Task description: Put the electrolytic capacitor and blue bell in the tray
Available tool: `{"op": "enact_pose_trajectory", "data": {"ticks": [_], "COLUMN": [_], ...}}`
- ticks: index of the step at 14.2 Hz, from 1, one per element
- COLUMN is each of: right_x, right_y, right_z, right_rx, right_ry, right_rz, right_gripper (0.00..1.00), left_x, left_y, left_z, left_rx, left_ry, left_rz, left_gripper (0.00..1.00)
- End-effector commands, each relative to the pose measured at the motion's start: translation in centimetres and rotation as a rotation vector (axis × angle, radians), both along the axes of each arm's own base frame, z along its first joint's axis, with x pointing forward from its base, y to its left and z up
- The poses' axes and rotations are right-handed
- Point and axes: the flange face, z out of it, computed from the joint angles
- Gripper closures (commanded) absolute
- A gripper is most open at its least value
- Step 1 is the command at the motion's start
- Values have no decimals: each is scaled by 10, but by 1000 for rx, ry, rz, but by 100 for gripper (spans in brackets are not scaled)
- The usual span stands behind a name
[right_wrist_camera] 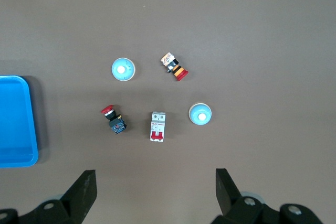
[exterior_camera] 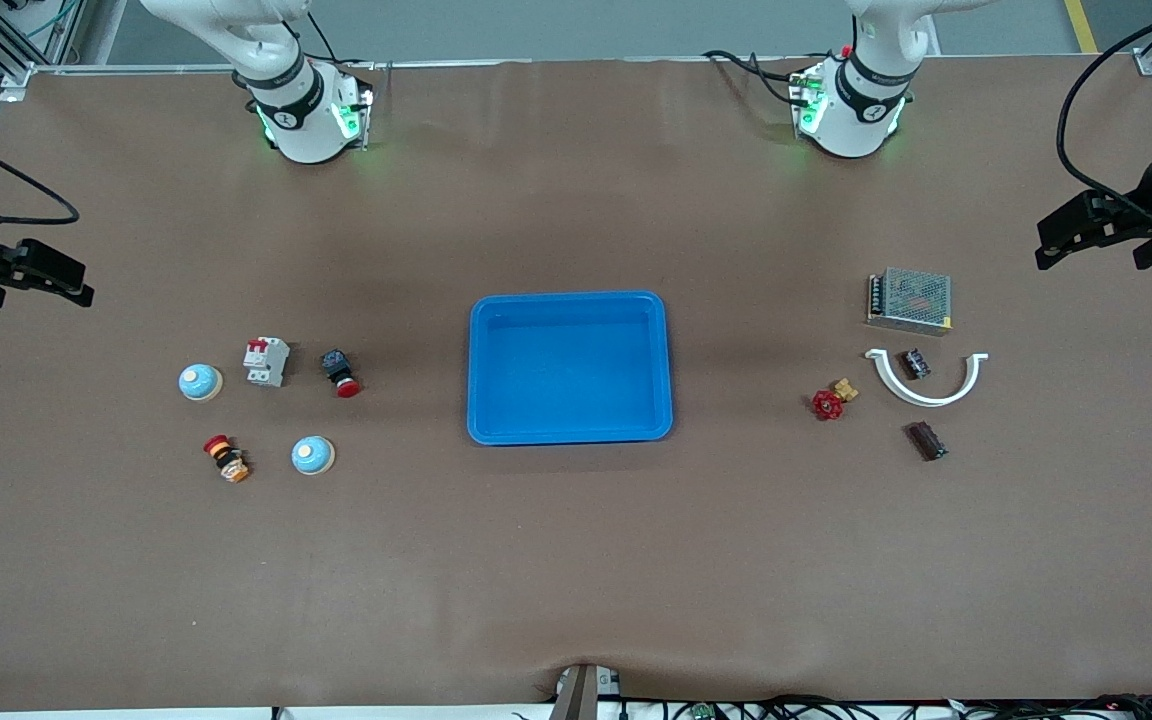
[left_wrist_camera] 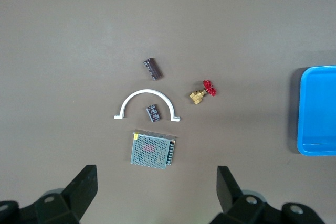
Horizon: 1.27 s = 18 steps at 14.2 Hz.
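The empty blue tray [exterior_camera: 569,367] lies mid-table and shows at the edge of both wrist views [left_wrist_camera: 317,111] [right_wrist_camera: 16,121]. Two blue bells sit toward the right arm's end: one [exterior_camera: 200,381] [right_wrist_camera: 200,114] beside a breaker, the other [exterior_camera: 312,455] [right_wrist_camera: 123,68] nearer the front camera. Two dark cylindrical capacitors lie toward the left arm's end: one [exterior_camera: 915,363] [left_wrist_camera: 153,113] inside a white arc, one [exterior_camera: 926,440] [left_wrist_camera: 152,68] nearer the camera. The left gripper [exterior_camera: 1044,243] [left_wrist_camera: 156,187] hangs open above that end. My right gripper [exterior_camera: 71,280] [right_wrist_camera: 156,190] is open above the right arm's end.
By the bells are a white breaker [exterior_camera: 266,361], a red push button [exterior_camera: 340,373] and an emergency-stop button [exterior_camera: 225,458]. By the capacitors are a mesh power supply [exterior_camera: 910,300], the white arc clip [exterior_camera: 928,379] and a red-handled brass valve [exterior_camera: 832,399].
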Motion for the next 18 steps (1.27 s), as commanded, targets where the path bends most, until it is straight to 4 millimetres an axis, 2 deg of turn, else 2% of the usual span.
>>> {"op": "enact_pose_trajectory", "data": {"ticks": [1,5,9,13,15,18], "right_x": [0,0,1,0,0,1], "right_y": [-1,-4,-2,-5,-3,-1], "right_z": [5,5,4,4,3,2], "right_rx": [9,9,9,13,13,19], "right_ry": [-3,-3,-3,0,1,1], "right_rz": [-5,-7,-4,-7,-4,-1], "right_gripper": [0,0,0,0,0,0], "left_x": [-5,-4,1,2,2,2], "left_y": [3,4,11,22,34,38], "left_z": [7,6,-11,-46,-69,-107], "left_rx": [9,14,14,17,17,17], "left_ry": [-1,1,35,73,81,87], "left_rz": [4,0,1,35,55,63], "left_gripper": [0,0,0,0,0,0]}}
